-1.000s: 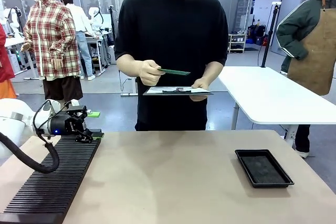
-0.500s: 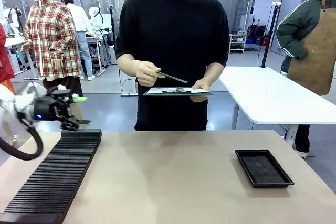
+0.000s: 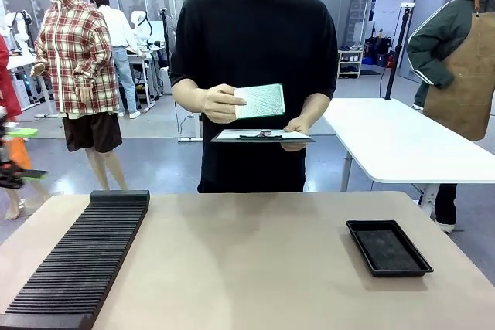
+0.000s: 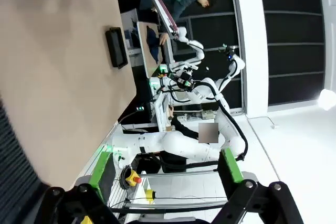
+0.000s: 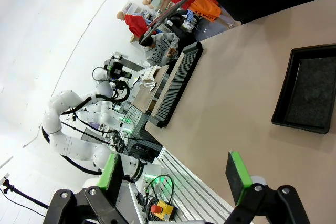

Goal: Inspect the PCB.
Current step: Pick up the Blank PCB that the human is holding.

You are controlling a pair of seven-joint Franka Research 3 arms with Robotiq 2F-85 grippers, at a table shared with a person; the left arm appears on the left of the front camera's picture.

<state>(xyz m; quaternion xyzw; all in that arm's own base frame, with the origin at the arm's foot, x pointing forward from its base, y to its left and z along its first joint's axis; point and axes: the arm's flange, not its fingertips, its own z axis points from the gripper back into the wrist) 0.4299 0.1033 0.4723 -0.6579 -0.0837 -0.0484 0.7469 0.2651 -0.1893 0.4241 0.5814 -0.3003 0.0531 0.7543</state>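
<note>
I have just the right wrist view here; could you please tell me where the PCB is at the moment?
Observer: The person facing the robot holds the PCB up in one hand, its pale patterned face tilted toward the front camera.
Operator: Thank you. Is it resting on the clipboard?
Observer: No, it is held above the clipboard, which the person's other hand keeps level.
Operator: And is the left gripper close to it?
Observer: No, the left gripper is open and empty, far off to the robot's left.
</note>
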